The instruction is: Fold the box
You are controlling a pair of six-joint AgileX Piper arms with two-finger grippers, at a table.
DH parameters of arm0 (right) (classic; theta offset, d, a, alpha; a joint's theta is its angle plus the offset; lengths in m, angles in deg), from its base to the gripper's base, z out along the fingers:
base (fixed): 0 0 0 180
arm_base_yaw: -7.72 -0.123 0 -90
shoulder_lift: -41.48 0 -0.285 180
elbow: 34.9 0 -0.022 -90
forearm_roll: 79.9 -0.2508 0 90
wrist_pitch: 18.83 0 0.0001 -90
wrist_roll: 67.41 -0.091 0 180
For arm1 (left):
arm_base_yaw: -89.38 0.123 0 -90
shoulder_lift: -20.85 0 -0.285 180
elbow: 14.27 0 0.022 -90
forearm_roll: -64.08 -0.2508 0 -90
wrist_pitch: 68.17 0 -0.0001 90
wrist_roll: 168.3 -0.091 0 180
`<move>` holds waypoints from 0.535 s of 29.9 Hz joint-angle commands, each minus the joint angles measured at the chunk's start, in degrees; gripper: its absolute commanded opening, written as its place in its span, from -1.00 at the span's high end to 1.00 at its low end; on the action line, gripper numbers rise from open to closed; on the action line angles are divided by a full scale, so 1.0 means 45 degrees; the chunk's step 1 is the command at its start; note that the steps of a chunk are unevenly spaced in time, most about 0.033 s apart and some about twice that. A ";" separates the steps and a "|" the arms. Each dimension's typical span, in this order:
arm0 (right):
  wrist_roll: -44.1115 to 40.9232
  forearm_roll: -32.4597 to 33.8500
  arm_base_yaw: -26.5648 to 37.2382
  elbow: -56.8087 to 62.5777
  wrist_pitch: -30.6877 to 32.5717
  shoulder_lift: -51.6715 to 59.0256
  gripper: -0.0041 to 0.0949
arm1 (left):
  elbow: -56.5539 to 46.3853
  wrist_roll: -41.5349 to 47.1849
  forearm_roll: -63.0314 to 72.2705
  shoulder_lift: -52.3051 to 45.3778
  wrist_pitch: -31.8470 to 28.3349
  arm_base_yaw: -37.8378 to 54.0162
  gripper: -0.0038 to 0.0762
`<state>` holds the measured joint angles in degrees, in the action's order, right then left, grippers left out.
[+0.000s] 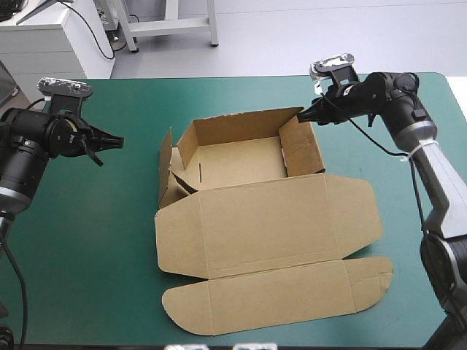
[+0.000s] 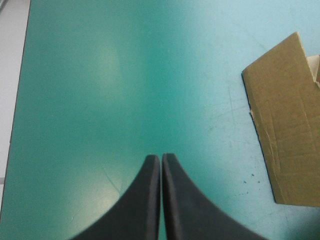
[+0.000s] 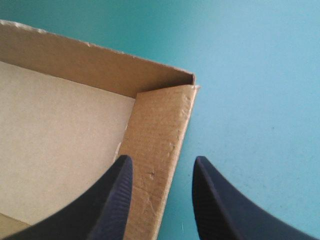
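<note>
the box [image 1: 241, 157] of brown corrugated board sits mid-table on the smooth teal-green cover [image 1: 87, 240]: at the far side a rectangular open tray with raised walls, its lid [image 1: 270, 226] lying flat toward the near edge and ending in a round-cornered flap. the cut edges look rough. the left gripper [image 1: 117, 141] hovers over bare cover left of the box, pointing toward it, black fingers pressed together to a point, holding nothing. the right gripper [image 1: 300, 115] angles down at the tray's far right corner, ribbed fingers spread either side of the right wall [image 3: 155, 145], one inside, one outside
</note>
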<state>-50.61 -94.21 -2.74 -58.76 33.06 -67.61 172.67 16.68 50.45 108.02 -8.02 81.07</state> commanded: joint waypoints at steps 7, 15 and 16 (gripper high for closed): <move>-0.0674 0.0342 0.0047 -0.0862 0.1490 0.0522 0.17 | 0.0289 -0.0121 -0.0156 -0.0448 -0.0387 -0.0010 0.92; -0.0674 0.0231 0.0047 -0.0862 0.1825 -0.0943 0.17 | 0.0289 -0.0121 -0.0105 -0.0448 -0.0368 -0.0010 0.92; -0.0643 0.0159 0.0047 -0.0862 0.1825 -0.1134 0.17 | 0.0289 -0.0121 -0.0098 -0.0448 -0.0337 -0.0010 0.92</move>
<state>-53.57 -92.52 -2.74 -60.95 42.55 -73.82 172.67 15.88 50.45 108.02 -7.45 81.07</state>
